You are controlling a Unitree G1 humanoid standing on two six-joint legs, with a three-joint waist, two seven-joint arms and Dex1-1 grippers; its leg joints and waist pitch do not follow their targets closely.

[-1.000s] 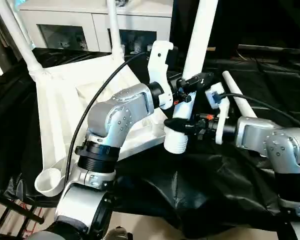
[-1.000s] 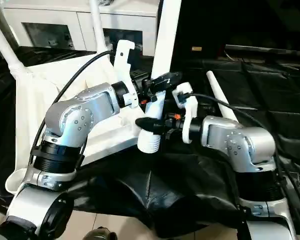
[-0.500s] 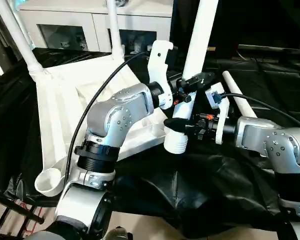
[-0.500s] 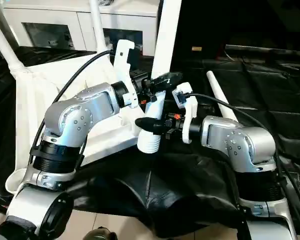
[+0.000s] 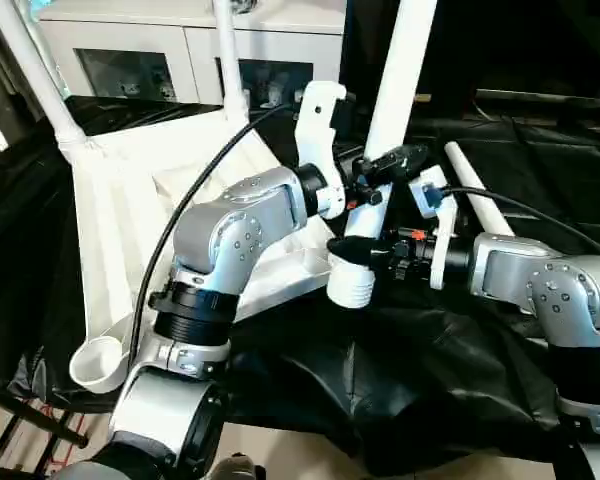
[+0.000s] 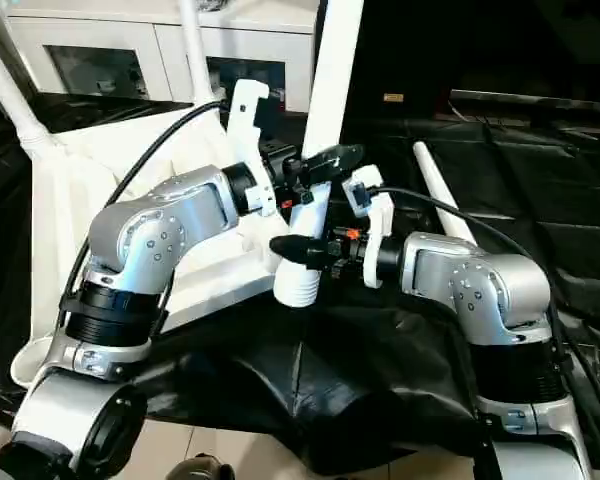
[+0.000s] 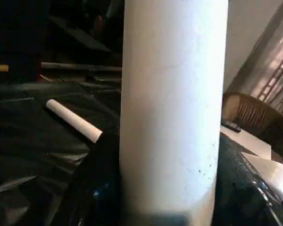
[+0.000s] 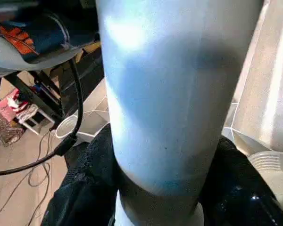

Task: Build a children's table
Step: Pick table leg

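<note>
leg [image 5: 398,95]: we see it near upright, threaded end down over tabletop [image 5: 110,230] edge corner
left tool [image 5: 372,176]: clamped on leg, forearm reaching across
right tool [image 5: 365,256]: gripping leg lower, just above thread
spare leg [image 5: 477,200]: lying on worktop [image 5: 540,160]

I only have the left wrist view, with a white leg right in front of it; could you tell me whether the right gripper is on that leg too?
Observer: Yes, the right gripper clasps the leg just below the left gripper.
Operator: Thank you. Is its threaded end seated?
Observer: No, the threaded end hangs free beside the tabletop, over the black cloth.
Operator: Are any legs fitted?
Observer: Two fitted legs stand up from the tabletop's far corners.
</note>
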